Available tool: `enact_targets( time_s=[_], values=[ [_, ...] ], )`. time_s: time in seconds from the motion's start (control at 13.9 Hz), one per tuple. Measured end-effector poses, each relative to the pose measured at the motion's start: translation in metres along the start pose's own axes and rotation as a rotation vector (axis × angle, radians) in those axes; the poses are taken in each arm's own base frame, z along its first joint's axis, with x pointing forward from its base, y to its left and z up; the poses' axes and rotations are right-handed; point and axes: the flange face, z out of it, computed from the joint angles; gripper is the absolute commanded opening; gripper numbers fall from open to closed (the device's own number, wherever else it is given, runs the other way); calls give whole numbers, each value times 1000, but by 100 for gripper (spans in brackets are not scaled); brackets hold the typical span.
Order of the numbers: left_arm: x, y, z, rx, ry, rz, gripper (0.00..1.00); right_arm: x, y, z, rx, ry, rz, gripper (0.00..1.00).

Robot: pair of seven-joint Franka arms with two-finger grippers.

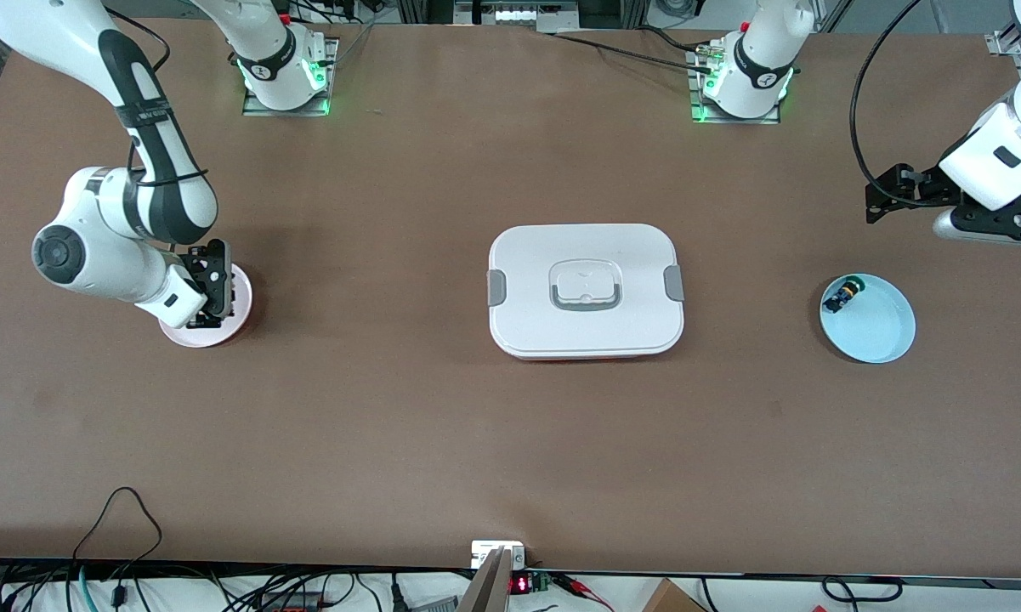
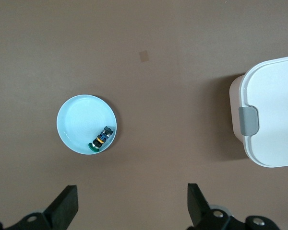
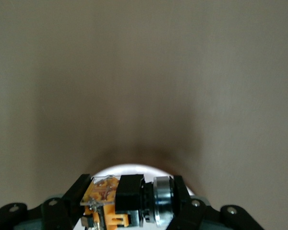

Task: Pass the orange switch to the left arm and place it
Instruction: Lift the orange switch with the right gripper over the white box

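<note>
A: Step in hand?

B: Pick-up, by the look of it; right gripper (image 1: 208, 293) down low over the pink plate (image 1: 236, 310), at the right arm's end of the table (image 1: 510, 442); fingers shut tight on the orange switch (image 3: 127, 199), gripped end to end, orange parts showing to one side. Lifted clear of the plate, not resting on it.

A: And the left gripper (image 2: 132, 211)?

B: Waiting; hanging over bare table near the blue plate (image 1: 884, 336), at the left arm's end; fingers spread wide, holding nothing. On that plate, close to its rim, only the green-capped switch (image 1: 842, 296); not the one wanted.

A: Next move?

B: Probably more of the lift first, then a carry toward the middle for a hand-over; calls for keeping height or swinging round the box (image 1: 587, 289), sat squarely between the two plates with its lid on. Calls also for leaving part of the switch exposed; tiny thing, little room for a second pair of fingers.

A: Surface and room?

B: Plain brown table top, matte and flat; both bases bolted along one edge, green lights on; cables and small electronics along the edge nearest the front camera, well apart from the plates and box.
</note>
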Motion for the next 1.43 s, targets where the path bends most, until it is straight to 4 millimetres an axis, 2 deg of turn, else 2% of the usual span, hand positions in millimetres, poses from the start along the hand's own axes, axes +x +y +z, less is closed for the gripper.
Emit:
enact_targets(
  time_s=[0.14,0.57,0.72,1.0,1.22,1.43],
  values=[
    [0,0,0,0,0,0,100,35,2,-9,25,132,11,4],
    [0,0,0,-2,-1,0,100,143,-5,-10,62,631,64,5],
    [0,7,6,-58,-35,0,100,183,-9,-16,76,779,83,3],
    [1,35,31,-294,-212,12,100,274,-22,-38,131,1081,118,2],
    [-5,45,30,-568,-296,5,100,348,-25,-64,150,1285,119,3],
    [-5,47,28,-827,-356,5,100,419,-37,-78,42,1405,120,3]
  ],
)
